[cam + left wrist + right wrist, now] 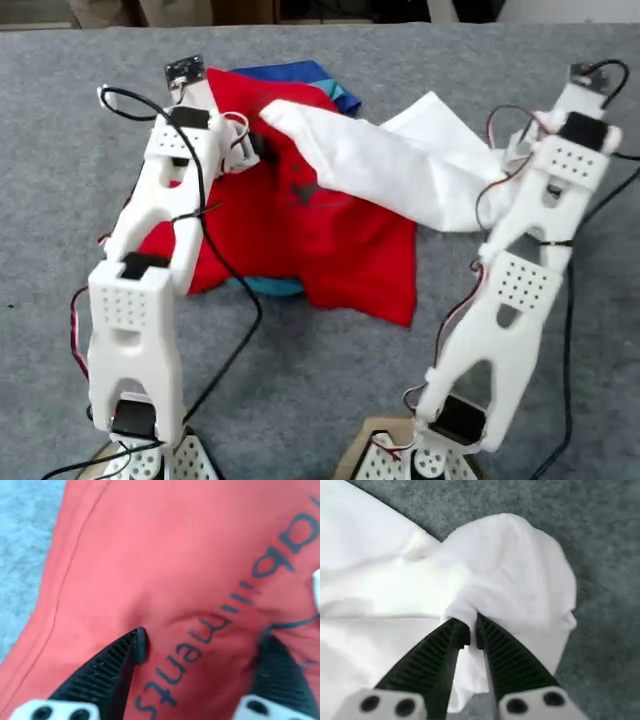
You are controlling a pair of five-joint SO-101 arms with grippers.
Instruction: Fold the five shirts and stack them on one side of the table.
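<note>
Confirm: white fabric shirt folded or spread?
Neither neatly folded nor flat: the white fabric shirt lies rumpled in a loose strip, one end over the red printed shirt, the other end pinched in the right hand.

Dk blue lettering (220, 615) on red shirt (150, 555), partly cut off

loc: lab bench | evid: grey felt table (330, 385), 2 wired arms (135, 330)

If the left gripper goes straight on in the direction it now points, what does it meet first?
Most likely the red shirt: the left gripper, open, points at its printed cloth, which looks very close.
</note>
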